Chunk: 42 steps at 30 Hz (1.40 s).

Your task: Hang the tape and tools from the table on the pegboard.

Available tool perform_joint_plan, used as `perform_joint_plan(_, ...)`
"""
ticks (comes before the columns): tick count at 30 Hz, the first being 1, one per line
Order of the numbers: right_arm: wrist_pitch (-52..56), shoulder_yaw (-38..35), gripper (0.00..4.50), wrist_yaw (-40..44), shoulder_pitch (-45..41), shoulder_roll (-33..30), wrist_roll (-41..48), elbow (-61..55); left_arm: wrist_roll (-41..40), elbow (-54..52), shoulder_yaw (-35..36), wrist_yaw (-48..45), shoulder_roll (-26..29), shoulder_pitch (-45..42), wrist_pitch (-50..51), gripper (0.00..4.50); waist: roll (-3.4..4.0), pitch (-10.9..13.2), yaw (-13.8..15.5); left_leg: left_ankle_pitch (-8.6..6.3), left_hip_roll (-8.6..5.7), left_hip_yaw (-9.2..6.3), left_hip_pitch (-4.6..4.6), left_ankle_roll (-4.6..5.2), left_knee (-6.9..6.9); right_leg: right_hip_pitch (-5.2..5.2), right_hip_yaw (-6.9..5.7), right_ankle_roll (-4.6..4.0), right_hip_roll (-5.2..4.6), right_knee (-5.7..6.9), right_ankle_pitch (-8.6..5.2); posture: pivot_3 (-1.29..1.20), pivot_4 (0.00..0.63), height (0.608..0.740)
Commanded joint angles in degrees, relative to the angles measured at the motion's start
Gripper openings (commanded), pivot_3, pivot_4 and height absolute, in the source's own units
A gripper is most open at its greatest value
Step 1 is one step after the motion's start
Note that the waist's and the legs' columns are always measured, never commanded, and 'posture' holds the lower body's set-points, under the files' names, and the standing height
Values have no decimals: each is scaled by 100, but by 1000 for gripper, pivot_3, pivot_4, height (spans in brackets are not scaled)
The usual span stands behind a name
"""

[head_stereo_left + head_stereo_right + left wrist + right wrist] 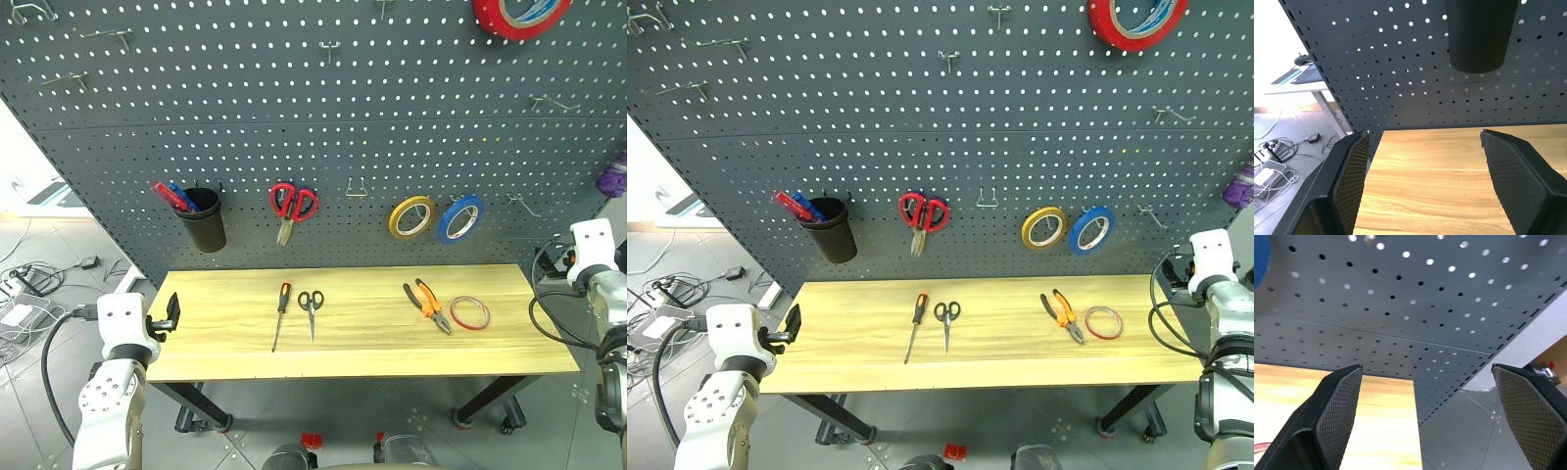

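On the wooden table [372,343] lie a red-and-black screwdriver [280,313], small black scissors [311,308], orange-and-black pliers [427,305] and, furthest right, the thin red tape [470,312]. The dark grey pegboard [294,127] rises behind them. My left gripper [1422,133] hovers open at the table's left end, far from the tools, with nothing between its fingers. Off the table's right end, my right gripper [1426,368] is open too and faces the pegboard's right edge, holding nothing.
On the pegboard hang a black cup [203,217] with pens, red-handled scissors [293,206], a yellow roll [412,216], a blue roll [460,217] and a big red roll [519,12]. A bare hook [357,186] sits mid-board. Cables [24,294] lie on the floor at left.
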Motion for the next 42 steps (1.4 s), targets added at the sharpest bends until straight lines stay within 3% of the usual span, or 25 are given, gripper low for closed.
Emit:
perform_joint_plan(1,-97,-19,4500,34,-205,6,35,-142,94,-128,29,56,86,-42,-133,3787,-2,3,0,0,0,0,0,0,0,0,0,0,0,0,0,-155,21,740)
perform_joint_plan(16,-190,123,4500,502,16,87,55,-442,64,-430,175,82,-35,266,-301,3787,-10,108,-5,0,3,5,1,1,0,-2,5,1,0,0,1,-167,51,740)
perform_joint_plan(23,222,212,4500,780,731,237,78,-1524,-310,-1166,-25,-247,-124,650,119,3787,-17,308,14,-4,9,15,-2,7,1,-4,11,7,0,-7,4,-197,121,740)
perform_joint_plan(29,1447,407,4500,1089,1661,311,132,-3254,-1304,-1948,-130,-610,-37,282,1220,3787,-12,619,37,-4,23,36,-8,14,5,-9,14,10,0,-7,7,-243,186,740)
perform_joint_plan(36,2588,593,4500,1624,2272,198,231,-4740,-1002,-2455,-1508,-1767,1109,-383,1725,3787,-18,942,-39,-10,32,68,-20,24,1,-33,29,8,2,-5,11,-311,253,740)
perform_joint_plan(40,2923,1028,4500,2018,2181,164,116,-4731,-710,-2352,-2692,-2738,1575,-1026,1389,3787,-28,1111,-134,-16,44,84,-31,32,-1,-47,35,2,6,-10,14,-344,280,740)
perform_joint_plan(42,2973,1239,4500,2024,2002,190,-14,-4598,-622,-2199,-3041,-3078,1632,-1232,1217,3787,-26,1146,-181,-17,48,92,-79,35,5,-99,38,2,6,-9,19,-353,289,740)
